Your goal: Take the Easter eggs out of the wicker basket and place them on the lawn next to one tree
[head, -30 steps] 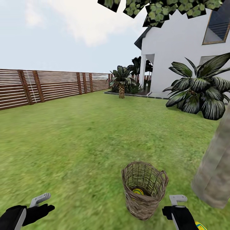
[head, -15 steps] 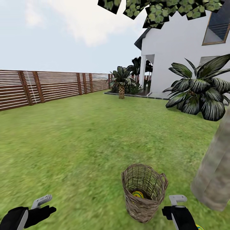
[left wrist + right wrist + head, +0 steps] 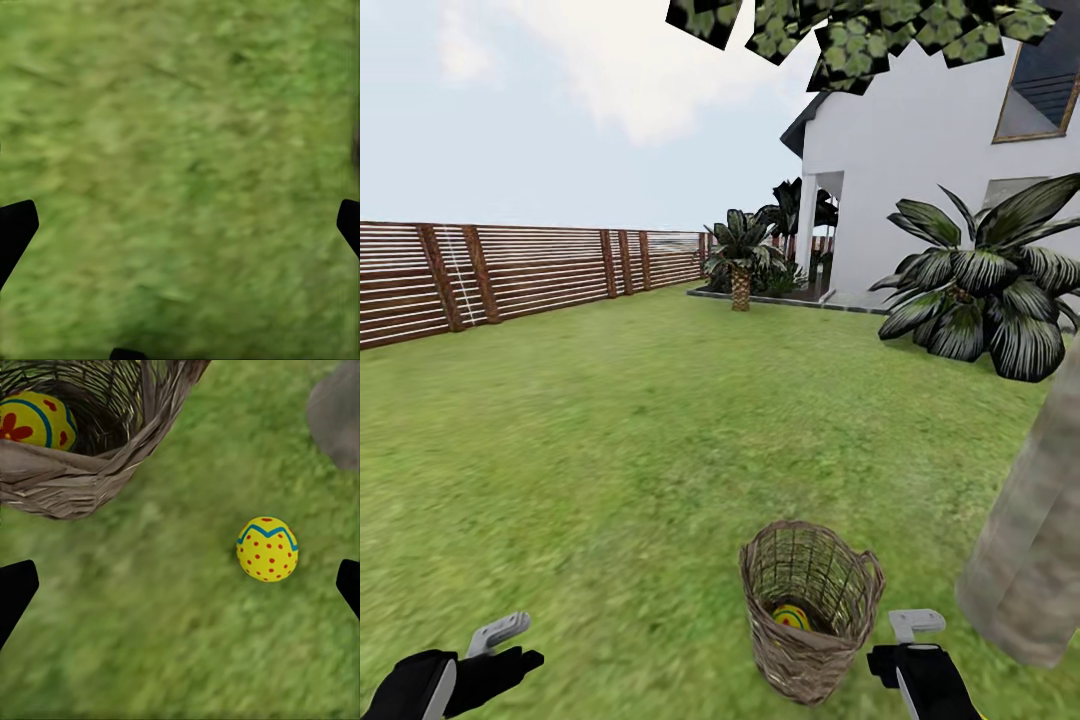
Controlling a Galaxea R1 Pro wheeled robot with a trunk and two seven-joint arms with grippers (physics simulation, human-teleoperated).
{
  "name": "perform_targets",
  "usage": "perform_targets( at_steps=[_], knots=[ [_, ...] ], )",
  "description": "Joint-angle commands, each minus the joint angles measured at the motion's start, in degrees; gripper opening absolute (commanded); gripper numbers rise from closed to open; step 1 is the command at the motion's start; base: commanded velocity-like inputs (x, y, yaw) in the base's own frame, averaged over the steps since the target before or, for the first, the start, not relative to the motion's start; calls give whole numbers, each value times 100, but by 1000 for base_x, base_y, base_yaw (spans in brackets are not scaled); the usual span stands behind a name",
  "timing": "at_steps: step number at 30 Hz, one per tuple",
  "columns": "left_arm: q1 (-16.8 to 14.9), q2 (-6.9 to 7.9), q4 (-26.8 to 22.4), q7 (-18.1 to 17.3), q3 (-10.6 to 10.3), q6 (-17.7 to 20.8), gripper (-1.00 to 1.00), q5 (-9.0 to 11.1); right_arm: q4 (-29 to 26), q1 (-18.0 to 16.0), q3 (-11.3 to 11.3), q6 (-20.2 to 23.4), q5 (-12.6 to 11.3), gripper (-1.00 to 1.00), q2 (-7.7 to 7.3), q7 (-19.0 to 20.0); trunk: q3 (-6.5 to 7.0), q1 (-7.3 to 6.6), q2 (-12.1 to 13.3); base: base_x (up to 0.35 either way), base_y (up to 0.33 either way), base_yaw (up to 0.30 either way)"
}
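The wicker basket (image 3: pixel 812 612) stands on the lawn (image 3: pixel 610 450) just ahead of me, with one yellow Easter egg (image 3: pixel 792 615) lying inside it. In the right wrist view that same egg (image 3: pixel 30 424) shows through the basket (image 3: pixel 97 472) rim. A second egg (image 3: pixel 267 549) lies on the grass between the basket and the tree trunk (image 3: pixel 337 412). The grey-beige trunk (image 3: pixel 1030 540) rises at my right. My right gripper (image 3: pixel 905 640) hovers open just right of the basket, above the grass (image 3: pixel 180 592). Far left of the basket, my left gripper (image 3: pixel 510 645) hangs open over bare grass (image 3: pixel 180 225).
A slatted wooden fence (image 3: pixel 510 270) runs along the far left. A white house (image 3: pixel 920 170) stands at the back right, with a short palm (image 3: pixel 741 255) and a broad-leaved bush (image 3: pixel 985 295) before it. Open grass lies ahead and to the left.
The whole head picture has slid down a little, so the camera moved. The egg at the bottom right edge has left that view. The arms hold much the same pose.
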Motion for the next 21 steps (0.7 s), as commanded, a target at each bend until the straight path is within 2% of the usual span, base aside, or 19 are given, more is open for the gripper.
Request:
perform_targets(
  at_steps=[1,14,21],
  knots=[
    [-4,-3,-3,-8,11,33,100,25,-6,-4,-4,23,-3,100,4,-11,12,-23,38,0,0,0],
    [-5,-60,2,-8,6,28,100,25,-3,3,3,23,3,100,13,-11,246,-309,560,2,0,0],
    [-4,-85,3,-19,12,28,100,25,-1,2,5,23,-7,100,13,-3,371,-463,841,262,0,0]
  ],
)
